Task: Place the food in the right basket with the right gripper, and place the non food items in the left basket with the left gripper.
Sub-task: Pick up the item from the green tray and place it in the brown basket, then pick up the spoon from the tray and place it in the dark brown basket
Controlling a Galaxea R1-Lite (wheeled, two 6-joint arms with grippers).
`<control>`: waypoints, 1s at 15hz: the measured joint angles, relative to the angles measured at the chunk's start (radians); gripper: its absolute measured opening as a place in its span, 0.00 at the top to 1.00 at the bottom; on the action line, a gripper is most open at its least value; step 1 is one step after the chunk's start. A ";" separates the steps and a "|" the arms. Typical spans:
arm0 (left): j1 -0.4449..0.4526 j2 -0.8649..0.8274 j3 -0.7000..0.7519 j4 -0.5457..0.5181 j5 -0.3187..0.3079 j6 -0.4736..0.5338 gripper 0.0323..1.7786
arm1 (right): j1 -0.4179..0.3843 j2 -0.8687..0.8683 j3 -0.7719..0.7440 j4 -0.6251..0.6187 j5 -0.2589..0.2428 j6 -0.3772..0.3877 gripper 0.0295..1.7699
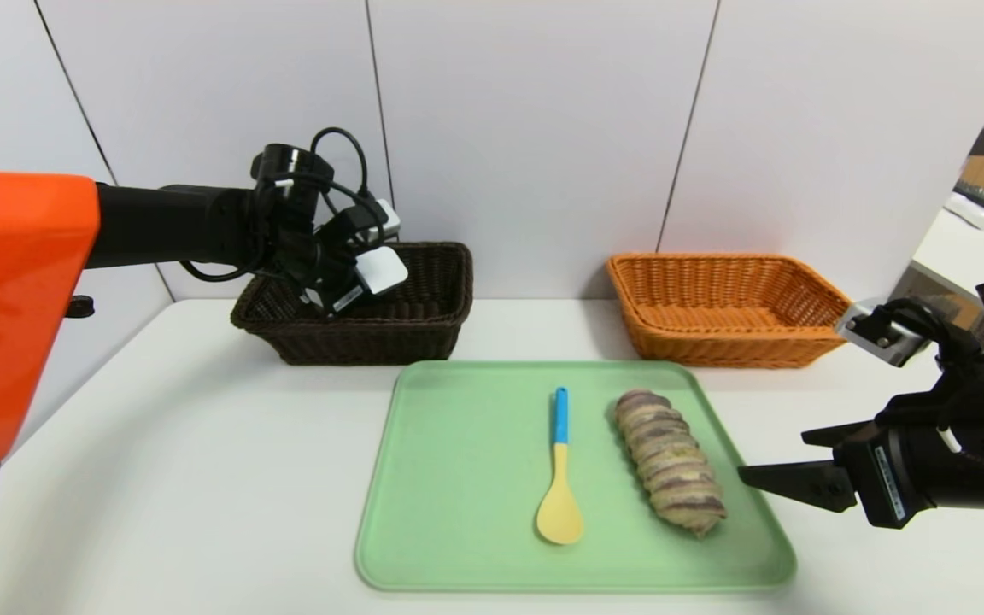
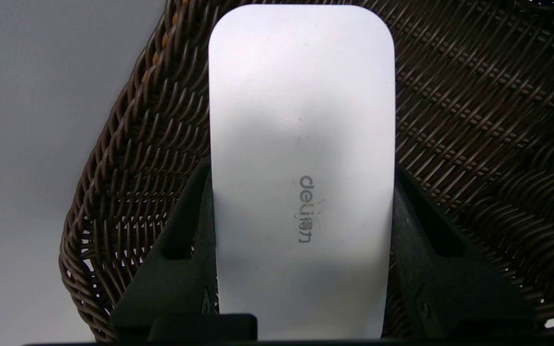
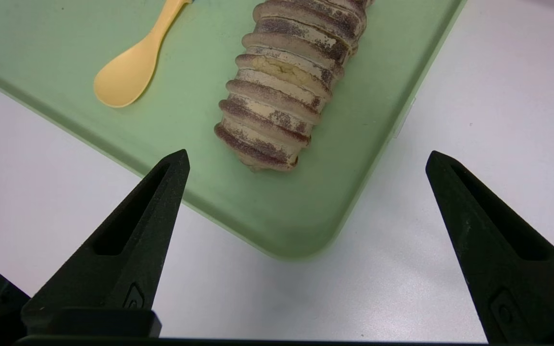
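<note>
One white case, pinched by the left end effector over the dark basket — early release could clip the rim; right end effector spread near the tray.

Smooth, pale green and plastic-looking on the tray. At ten o'clock from it, rough, dark brown wicker with a slight sheen in the basket; inside, smooth, white, softly glossy plastic by its look on the case, between matt black fingers on the left gripper. At one o'clock, coarse orange wicker with a faint shine in the other basket. At three o'clock on the tray, matt, ridged and rough-skinned on the bread loaf. At its middle, smooth and plastic-looking on the spoon. Beyond the tray at three o'clock, matt black on the right gripper.
</note>
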 joint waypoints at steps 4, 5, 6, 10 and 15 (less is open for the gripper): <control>0.000 0.011 -0.026 -0.001 0.001 -0.020 0.30 | 0.000 -0.008 0.005 0.002 0.000 0.000 0.04; 0.000 0.014 -0.030 0.000 0.001 -0.026 0.27 | -0.001 -0.010 0.007 0.003 0.000 0.000 0.04; 0.000 0.014 -0.031 0.000 0.001 -0.026 0.24 | -0.001 -0.013 0.011 0.001 0.000 0.000 0.04; 0.000 0.008 -0.080 0.013 0.001 -0.089 0.16 | -0.006 -0.020 0.015 0.000 0.000 0.001 0.04; -0.030 -0.068 -0.139 0.060 0.026 -0.309 0.11 | -0.008 -0.030 0.010 -0.007 0.000 0.026 0.04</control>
